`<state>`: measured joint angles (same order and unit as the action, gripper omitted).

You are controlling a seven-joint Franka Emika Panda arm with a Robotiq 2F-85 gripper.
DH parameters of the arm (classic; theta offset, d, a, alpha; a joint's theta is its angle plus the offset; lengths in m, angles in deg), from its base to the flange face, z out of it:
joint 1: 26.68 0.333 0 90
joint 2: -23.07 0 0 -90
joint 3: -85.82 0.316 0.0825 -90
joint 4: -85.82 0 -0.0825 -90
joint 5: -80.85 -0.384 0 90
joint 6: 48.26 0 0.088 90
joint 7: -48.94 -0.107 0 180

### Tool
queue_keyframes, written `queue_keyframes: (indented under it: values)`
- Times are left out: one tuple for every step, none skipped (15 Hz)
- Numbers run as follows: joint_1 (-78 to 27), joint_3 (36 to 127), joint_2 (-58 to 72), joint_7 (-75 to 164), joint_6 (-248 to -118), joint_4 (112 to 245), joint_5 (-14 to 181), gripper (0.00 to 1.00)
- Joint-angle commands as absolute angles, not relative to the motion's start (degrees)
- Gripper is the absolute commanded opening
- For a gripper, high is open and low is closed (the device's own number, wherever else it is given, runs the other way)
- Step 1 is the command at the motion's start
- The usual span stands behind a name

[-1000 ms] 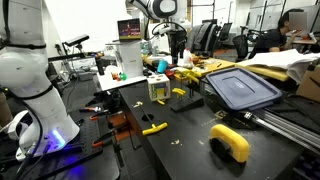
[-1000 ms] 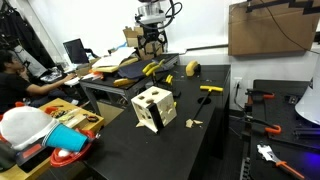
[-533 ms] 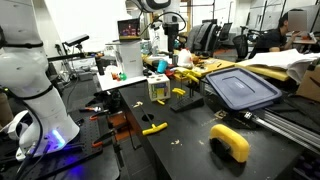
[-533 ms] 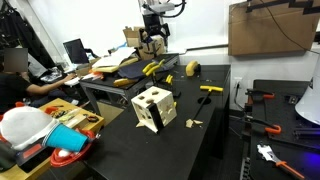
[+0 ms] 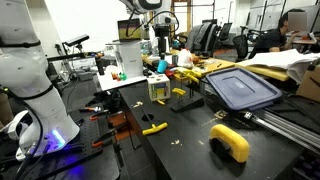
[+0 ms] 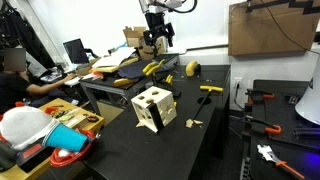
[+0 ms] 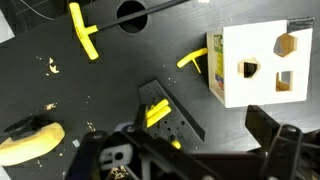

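1. Overhead, gripper (image 7: 205, 152): hangs high above the black table (image 7: 100, 90), touching nothing. Fingers (image 7: 283, 150) are spread wide with nothing between them. Both exterior views show it well clear of the parts (image 6: 158, 40). That height probably lets the wrist view take in the whole spread.
2. Black plate (image 7: 172, 118): lies flat on the table almost straight below the gripper and, with the yellow peg on it, is the nearest thing to it. It sits slantwise in the wrist view.
3. Yellow peg (image 7: 155, 113): rests on the black plate, touching it. It looks seated upright in a hole, which would keep it from sliding.
4. White box (image 7: 262, 65): stands near the plate but apart from it. Its face with differently shaped holes is turned up towards the wrist camera, so the openings are easy to reach from above.
5. Yellow bracket (image 7: 192, 60): lies just beside the box's wall; contact cannot be told.
6. Yellow T-piece (image 7: 83, 30): lies loose and flat on the table, well apart from the plate.
7. Yellow roll (image 7: 30, 140): sits at the view's edge, apart from the rest.
8. Grey lid (image 5: 240, 88): lies flat farther along the table, away from the small parts.
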<state>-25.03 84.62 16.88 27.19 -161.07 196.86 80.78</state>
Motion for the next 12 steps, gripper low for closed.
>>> queue_keyframes:
  values:
    - [-24.2, 85.9, 20.7, 29.4, -158.5, 201.0, 83.8, 1.00]
    - [-24.0, 86.2, 21.1, 29.4, -157.5, 201.5, 84.6, 1.00]
    - [-23.8, 86.5, 21.5, 29.5, -156.5, 201.8, 85.0, 1.00]
    - [-23.7, 86.8, 22.0, 29.5, -155.4, 202.2, 85.6, 1.00]
    - [-23.6, 87.0, 22.4, 29.7, -154.3, 202.4, 86.1, 1.00]
    - [-23.5, 87.3, 23.0, 29.6, -153.3, 202.6, 86.6, 1.00]
    - [-23.4, 87.5, 23.5, 29.8, -152.4, 202.9, 87.0, 1.00]
    - [-23.4, 87.6, 23.9, 30.1, -151.5, 202.9, 87.4, 1.00]
    - [-23.3, 87.8, 24.5, 29.9, -150.7, 203.0, 87.9, 1.00]
    - [-23.2, 88.0, 25.0, 30.0, -150.0, 203.1, 88.1, 1.00]
    - [-23.2, 88.2, 25.5, 30.3, -149.4, 203.1, 88.0, 1.00]
    - [-23.2, 88.3, 26.0, 30.6, -148.8, 203.1, 87.8, 1.00]
